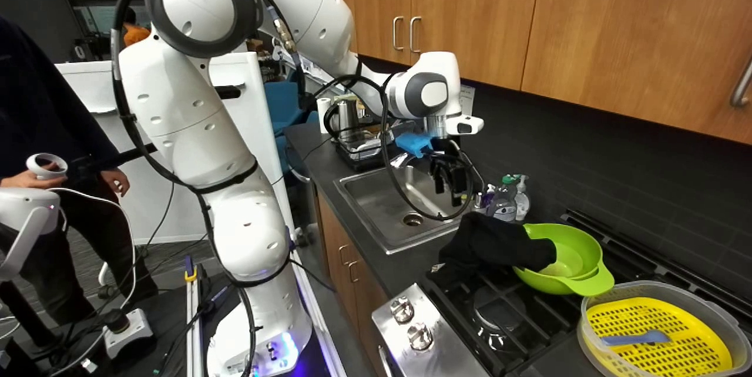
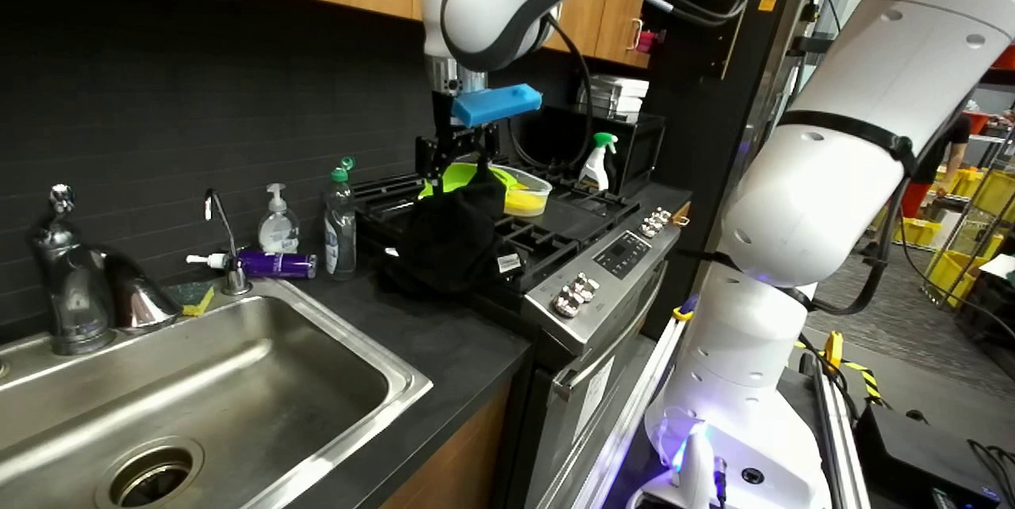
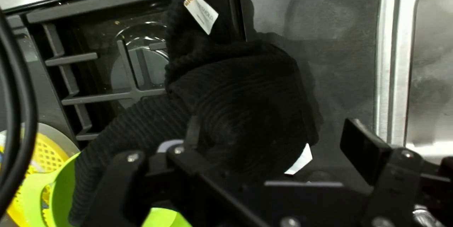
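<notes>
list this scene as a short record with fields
gripper: open, above black cloth, contact unclear
black cloth: spread over counter and stove, one end in green bowl
clear container: yellow strainer inside, blue utensil lying on it
by the sink: purple bottle on its side, pump bottle and green-capped bottle upright

Arm (image 1: 188,121): white — dark-grey joint rings (image 1: 200,49)
Base (image 2: 753,422): white, lit blue
Cable (image 3: 31,108): black, strapped on
Gripper (image 3: 274,137): black, silver screws (image 3: 407,153)
Wrist block (image 2: 498,104): blue — material hard to tell
</notes>
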